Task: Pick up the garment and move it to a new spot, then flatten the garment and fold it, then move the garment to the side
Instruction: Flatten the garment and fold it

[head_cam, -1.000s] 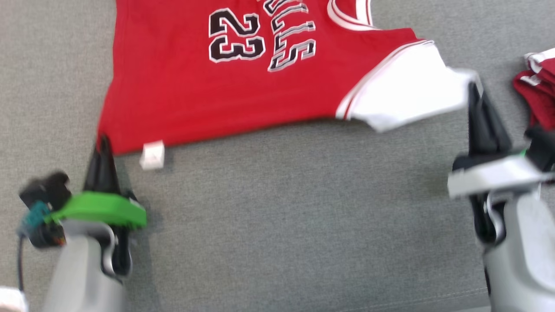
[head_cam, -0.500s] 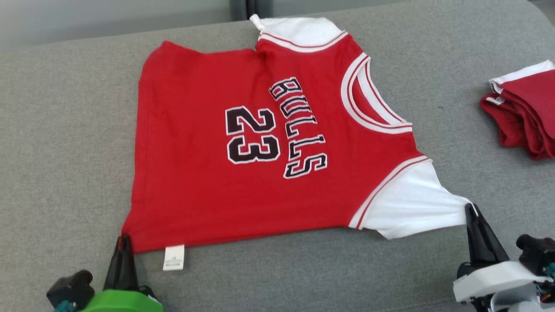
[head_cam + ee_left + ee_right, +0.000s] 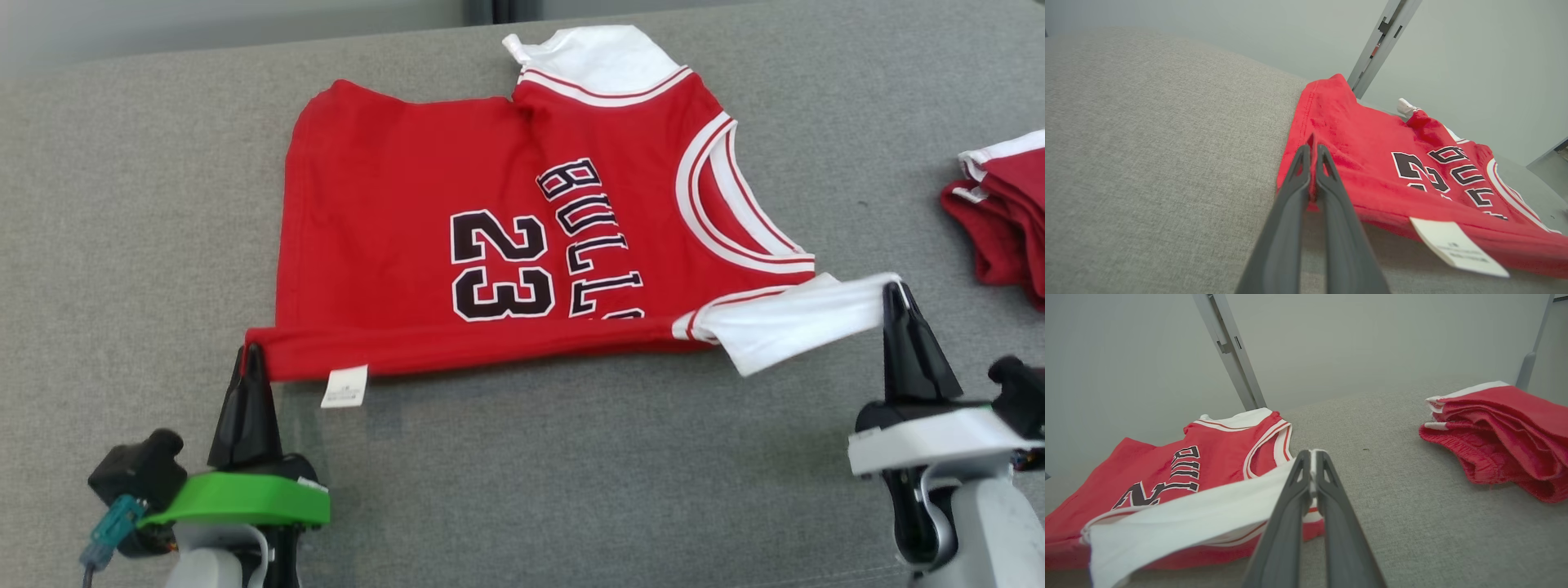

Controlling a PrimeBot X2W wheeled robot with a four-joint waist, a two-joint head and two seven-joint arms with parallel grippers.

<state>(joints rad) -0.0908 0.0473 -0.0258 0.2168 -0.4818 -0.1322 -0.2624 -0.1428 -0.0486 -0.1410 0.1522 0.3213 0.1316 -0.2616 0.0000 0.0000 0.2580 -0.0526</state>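
The garment (image 3: 408, 212) is a red jersey with white sleeves, "BULLS" and "23" on it, spread over the grey cushion (image 3: 571, 490). Its near edge is lifted off the cushion and rolled toward the far side. My left gripper (image 3: 251, 349) is shut on the near hem corner, red cloth pinched between its fingers (image 3: 1311, 163). My right gripper (image 3: 895, 287) is shut on the tip of the near white sleeve (image 3: 1208, 514), white cloth showing at its tips (image 3: 1312, 457). A white label (image 3: 344, 386) hangs from the raised hem.
A folded pile of red clothes (image 3: 1000, 224) with white trim lies at the cushion's right edge, also in the right wrist view (image 3: 1498, 433). A grey metal post (image 3: 1229, 347) stands behind the cushion against a pale wall.
Both grippers have lifted the near edge and carried it toward the far side, so the lower part of "BULLS" is now covered. The head camera has also tilted over the last second.
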